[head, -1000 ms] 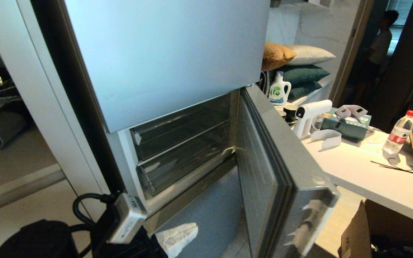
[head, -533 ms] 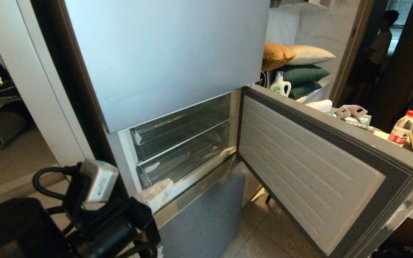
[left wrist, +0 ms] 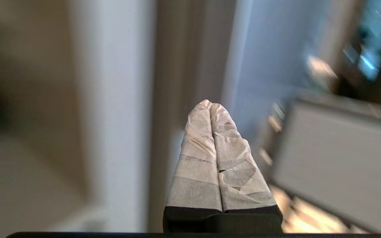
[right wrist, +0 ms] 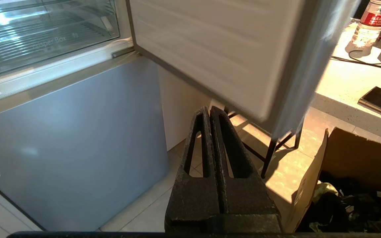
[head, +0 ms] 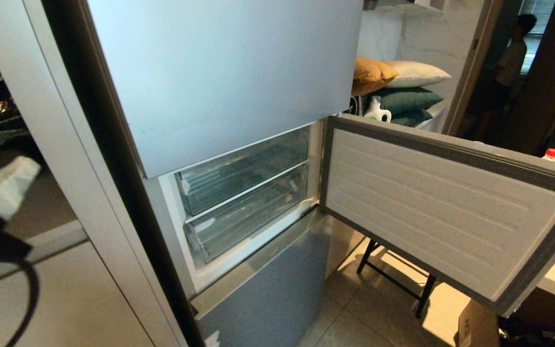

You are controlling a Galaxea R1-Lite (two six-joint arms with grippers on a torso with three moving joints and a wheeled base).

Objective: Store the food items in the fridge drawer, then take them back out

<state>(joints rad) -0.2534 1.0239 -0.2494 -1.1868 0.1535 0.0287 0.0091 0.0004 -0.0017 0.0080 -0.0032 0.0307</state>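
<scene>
fridge door (head: 446,212) stood wide open, clear fridge drawer (head: 251,214) pushed in, left gripper (left wrist: 210,105) fingers together, empty, right gripper (right wrist: 209,110) fingers together near floor

This is a home, in or beside its kitchen. A silver-grey fridge (head: 224,82) stands with its middle door (head: 446,212) swung open over a tiled floor (head: 354,308). Stacked cushions (head: 398,91) and a detergent bottle (head: 376,112) sit on a shelf behind; a water bottle (right wrist: 370,23) and phone (right wrist: 380,100) lie on the pale bench (right wrist: 349,82).
</scene>
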